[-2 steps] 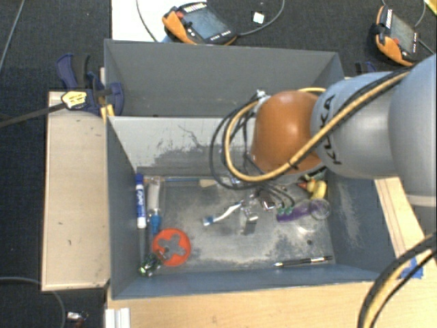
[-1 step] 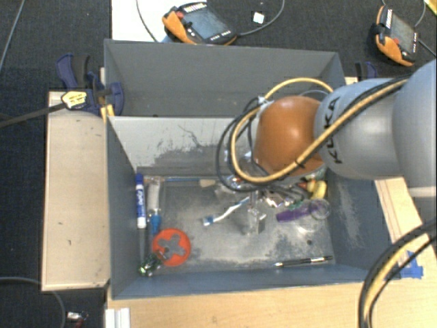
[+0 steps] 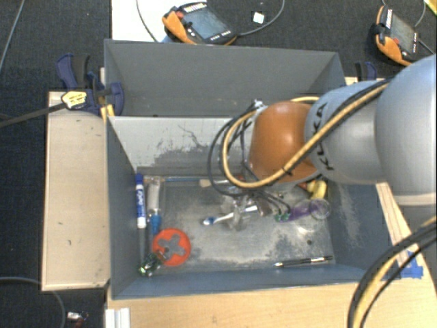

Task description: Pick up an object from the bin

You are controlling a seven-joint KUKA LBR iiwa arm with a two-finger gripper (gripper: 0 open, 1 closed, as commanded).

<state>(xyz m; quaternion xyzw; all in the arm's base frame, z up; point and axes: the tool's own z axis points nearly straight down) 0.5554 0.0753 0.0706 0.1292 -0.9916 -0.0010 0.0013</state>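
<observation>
- I am standing by the grey bin [image 3: 225, 80], and the robot's arm comes in from the right with its round orange cover [image 3: 276, 139] low over the middle.
- The gripper [image 3: 239, 217] is down near the floor of the bin, about in the middle.
- I cannot tell if the gripper is wide or narrow; the cover and the cables hide too much of it.
- The nearest thing is a thin white and blue stick [image 3: 213, 220], a bit like a small toothbrush. It lies flat on the floor just to the left of the gripper, and its right end reaches up to it.
- I cannot tell if the stick is inside the gripper or only beside it.
- I think this is the grabbing step: the arm is low, and nothing is lifted yet.
- Next, I think the gripper has to get the stick right in its middle, squeeze, and then go straight up.
- A thin flat stick can slip away, so the squeeze must be low and sure.
- Other things lie apart from it: a purple thing [image 3: 305, 212] and a yellow thing [image 3: 316, 187] to the right, a red round thing [image 3: 171, 246] near the front left, a blue pen [image 3: 140, 200] along the left wall, and a black pen [image 3: 304, 260] by the front wall.
</observation>
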